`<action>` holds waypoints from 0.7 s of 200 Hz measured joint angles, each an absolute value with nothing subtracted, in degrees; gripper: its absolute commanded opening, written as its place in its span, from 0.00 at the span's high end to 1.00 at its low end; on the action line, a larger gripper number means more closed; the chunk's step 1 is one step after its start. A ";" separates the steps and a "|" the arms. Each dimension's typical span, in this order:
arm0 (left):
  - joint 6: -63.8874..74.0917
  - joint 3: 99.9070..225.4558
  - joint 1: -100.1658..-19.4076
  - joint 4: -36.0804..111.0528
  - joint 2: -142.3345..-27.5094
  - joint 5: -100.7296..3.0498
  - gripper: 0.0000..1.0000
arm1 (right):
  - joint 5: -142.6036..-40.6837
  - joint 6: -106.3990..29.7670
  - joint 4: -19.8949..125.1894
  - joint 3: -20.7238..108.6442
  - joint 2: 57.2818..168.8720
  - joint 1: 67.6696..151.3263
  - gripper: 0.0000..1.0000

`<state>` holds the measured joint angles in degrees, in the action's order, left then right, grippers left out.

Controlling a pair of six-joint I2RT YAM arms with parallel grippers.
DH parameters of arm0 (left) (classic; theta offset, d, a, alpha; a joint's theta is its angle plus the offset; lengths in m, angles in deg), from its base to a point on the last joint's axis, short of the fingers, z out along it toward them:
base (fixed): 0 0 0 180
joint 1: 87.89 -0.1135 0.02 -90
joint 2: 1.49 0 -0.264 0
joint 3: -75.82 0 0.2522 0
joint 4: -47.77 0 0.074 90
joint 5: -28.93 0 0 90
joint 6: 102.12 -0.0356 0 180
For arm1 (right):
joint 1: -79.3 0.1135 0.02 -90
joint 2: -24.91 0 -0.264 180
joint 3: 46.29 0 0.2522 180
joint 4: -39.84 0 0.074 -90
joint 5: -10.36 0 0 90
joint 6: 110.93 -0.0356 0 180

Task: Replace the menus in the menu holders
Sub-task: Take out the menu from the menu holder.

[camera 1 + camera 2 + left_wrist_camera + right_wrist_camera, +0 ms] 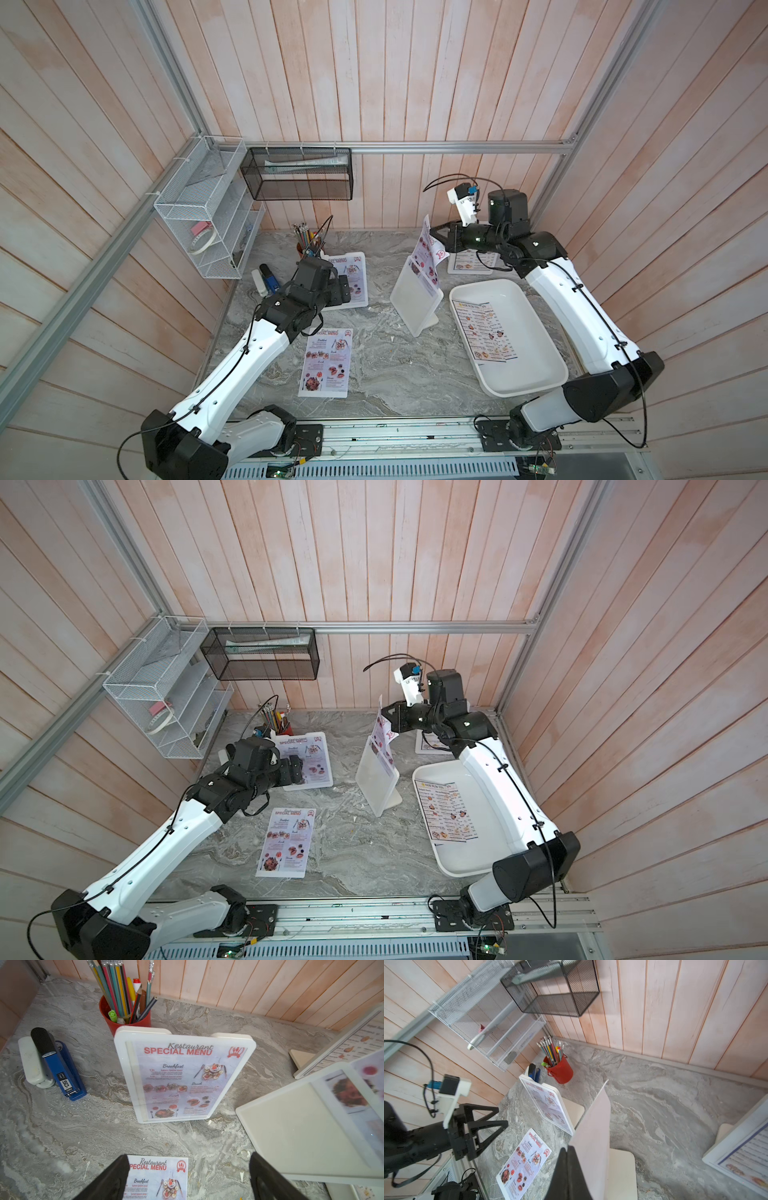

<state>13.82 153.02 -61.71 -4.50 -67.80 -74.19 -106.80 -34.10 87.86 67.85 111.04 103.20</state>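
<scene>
- Menu holder (185,1076), ahead of left gripper (188,1157): white frame, red heading.
- Cup (126,1020) beyond it: red.
- Stapler (66,1076): blue, black.
- Tabletop (62,1136): grey marbled.

A menu (484,330) lies in the tray (536,374) on the right. A holder (415,303) stands left of it. A second menu (326,361) lies farther left.

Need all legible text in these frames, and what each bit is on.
"Restaurant SPECIAL MENU", "Breakfast", "Brunch", "Lunch", "Dinner": framed menu.
"Restaurant SPECIAL MENU", "Breakfast": loose menu, lying flat.
"50": blue stapler.
"DIM SUM INN": tray menu, barely legible.
Too small or blurred: all body text and prices, the half-inserted menu, the far holder's sheet.
</scene>
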 measured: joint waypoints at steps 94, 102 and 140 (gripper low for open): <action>13.55 154.83 -74.35 -7.95 -66.16 -75.20 0.06 | -108.77 -33.25 84.21 67.10 111.91 127.76 0.98; 13.55 154.83 -75.44 -8.28 -66.13 -75.31 0.06 | -109.42 -33.64 82.98 65.36 112.66 129.53 0.98; 13.57 154.77 -79.33 -8.82 -66.03 -75.29 0.05 | -115.11 -37.16 75.95 58.58 118.56 137.25 0.98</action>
<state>13.57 154.77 -79.33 -8.82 -66.03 -75.29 -115.11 -37.16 75.95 58.58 118.56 137.25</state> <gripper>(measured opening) 0.945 0.043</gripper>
